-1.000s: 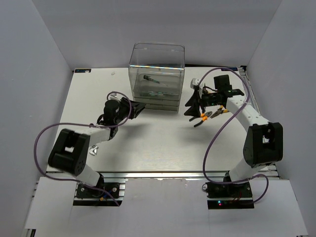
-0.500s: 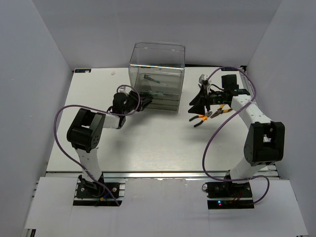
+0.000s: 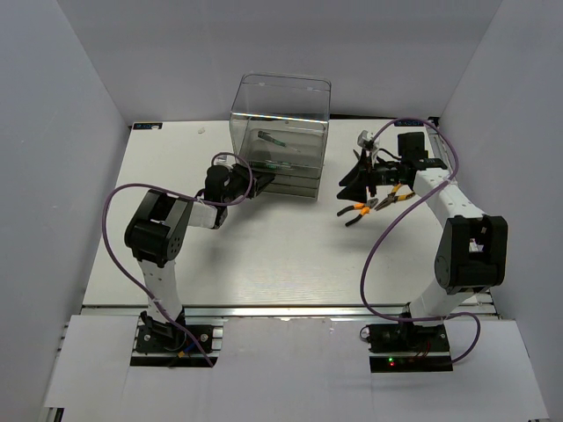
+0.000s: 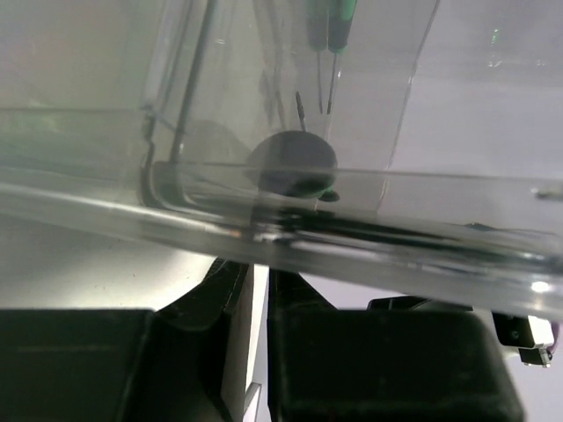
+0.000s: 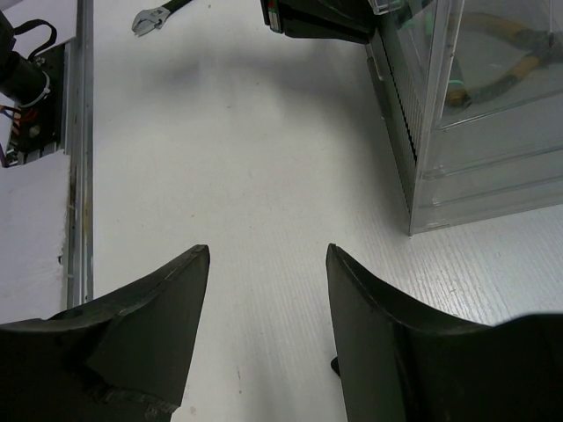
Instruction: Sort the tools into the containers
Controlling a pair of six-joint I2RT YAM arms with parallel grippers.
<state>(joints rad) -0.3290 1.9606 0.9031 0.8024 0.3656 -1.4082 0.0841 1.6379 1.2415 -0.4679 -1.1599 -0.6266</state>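
Left pincer (image 3: 260, 182) — fingers nearly together, nothing seen between — sits against the cabinet (image 3: 280, 105) front; right pincer (image 5: 267, 253) gapes wide, empty (pliers (image 3: 362, 209) lie near it on the bench (image 3: 264, 255)).

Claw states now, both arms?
Left claw: cannot tell, tips tucked under the drawer edge.
Right claw: open, empty.

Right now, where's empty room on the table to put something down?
The table is bare in the middle, between the arms and before the cabinet. Also the corner left of it. Crowded: around the pliers, right of the cabinet.
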